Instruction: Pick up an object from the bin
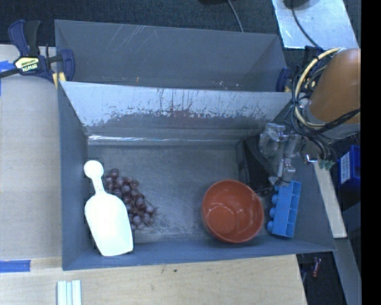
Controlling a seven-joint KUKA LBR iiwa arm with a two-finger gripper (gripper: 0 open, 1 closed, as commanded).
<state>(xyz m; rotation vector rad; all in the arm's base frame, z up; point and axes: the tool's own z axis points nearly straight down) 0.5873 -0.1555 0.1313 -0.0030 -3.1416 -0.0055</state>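
Observation:
My gripper (282,152) hangs at the right side of the bin, just above the top end of a blue studded block (285,208) that lies against the right wall. Left of the block, touching it, sits a round red-orange bowl (232,211), upright and with nothing in it. A dark flat shape (252,165) lies on the floor just left of the gripper; I cannot make out what it is.
A white plastic scoop (106,216) lies in the front left corner with its handle pointing away. A bunch of dark purple grapes (131,196) rests against its right side. The arm, with its orange cover and cables, comes in over the right rim.

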